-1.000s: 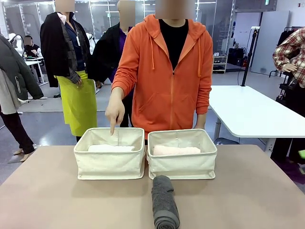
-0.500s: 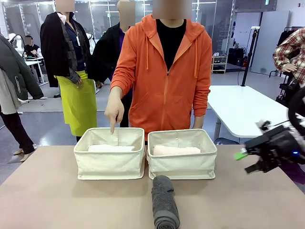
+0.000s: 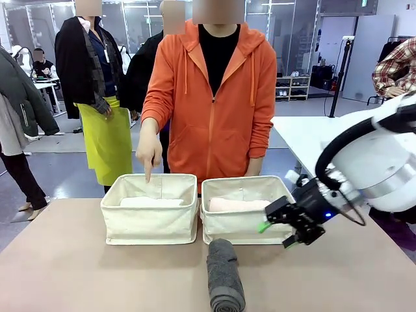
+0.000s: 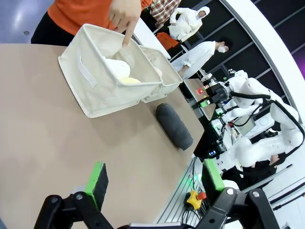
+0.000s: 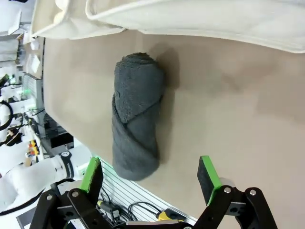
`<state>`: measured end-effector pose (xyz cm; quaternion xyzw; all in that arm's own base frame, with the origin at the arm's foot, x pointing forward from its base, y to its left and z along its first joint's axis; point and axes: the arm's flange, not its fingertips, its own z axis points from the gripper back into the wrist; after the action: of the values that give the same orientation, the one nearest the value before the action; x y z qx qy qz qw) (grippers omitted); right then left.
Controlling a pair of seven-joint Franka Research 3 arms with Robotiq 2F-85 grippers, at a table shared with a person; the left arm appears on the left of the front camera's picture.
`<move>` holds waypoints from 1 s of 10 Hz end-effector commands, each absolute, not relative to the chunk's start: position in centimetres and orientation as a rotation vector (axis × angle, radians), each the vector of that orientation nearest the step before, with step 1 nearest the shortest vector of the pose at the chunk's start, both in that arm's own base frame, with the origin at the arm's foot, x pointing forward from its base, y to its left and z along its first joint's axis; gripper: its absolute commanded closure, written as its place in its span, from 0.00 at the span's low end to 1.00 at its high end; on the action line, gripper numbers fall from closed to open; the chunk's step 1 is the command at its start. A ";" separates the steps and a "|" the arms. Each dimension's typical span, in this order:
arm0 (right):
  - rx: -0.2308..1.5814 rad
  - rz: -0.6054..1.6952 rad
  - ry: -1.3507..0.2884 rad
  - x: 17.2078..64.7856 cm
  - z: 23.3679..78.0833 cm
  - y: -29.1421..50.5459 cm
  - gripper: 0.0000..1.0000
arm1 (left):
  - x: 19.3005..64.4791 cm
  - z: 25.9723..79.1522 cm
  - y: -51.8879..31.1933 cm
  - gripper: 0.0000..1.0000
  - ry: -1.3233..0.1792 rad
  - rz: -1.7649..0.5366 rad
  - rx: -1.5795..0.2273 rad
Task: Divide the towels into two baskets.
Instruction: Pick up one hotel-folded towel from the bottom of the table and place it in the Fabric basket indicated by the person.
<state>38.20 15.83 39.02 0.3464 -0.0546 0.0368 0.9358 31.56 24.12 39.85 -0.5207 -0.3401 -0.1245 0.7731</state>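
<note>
Two cream baskets stand side by side at the table's far edge. The left basket (image 3: 149, 224) holds a white towel (image 3: 151, 202), and a pale yellow towel (image 4: 129, 80) lies beside it. In the right basket (image 3: 240, 227) lies a pale pink towel (image 3: 237, 205). A dark grey towel (image 3: 224, 273) lies rolled on the table in front of the right basket. My right gripper (image 3: 276, 235) hovers open just right of the grey towel (image 5: 136, 119), empty. My left gripper (image 4: 155, 179) is open and empty, high over the near table. A person's hand (image 3: 149, 156) points into the left basket.
The person in an orange hoodie (image 3: 208, 110) stands right behind the baskets. Bare tan table (image 3: 78, 273) stretches to the left of the grey towel. A white table (image 3: 325, 149) stands off to the back right, and other people stand behind.
My right arm has come in from the right and moved left, over the table beside the grey towel. The pointing person has shifted slightly left.
</note>
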 end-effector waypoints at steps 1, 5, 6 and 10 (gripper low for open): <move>0.625 0.033 -0.087 38.6 38.2 19.7 0.00 | 31.3 40.3 24.2 0.00 -0.739 -0.267 -1.129; 0.562 0.033 -0.063 39.3 36.3 24.9 0.00 | 31.3 40.3 24.2 0.00 -0.739 -0.267 -1.129; 0.551 0.029 -0.063 39.4 35.8 25.8 0.00 | 31.3 40.3 24.2 0.00 -0.739 -0.267 -1.129; 0.495 0.030 -0.053 39.6 33.7 28.7 0.00 | 31.3 40.3 24.2 0.00 -0.739 -0.267 -1.129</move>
<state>39.38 27.21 33.63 0.2598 -0.0193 0.0314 0.9650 31.57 24.11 39.85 -0.5207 -0.3399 -0.1247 0.7732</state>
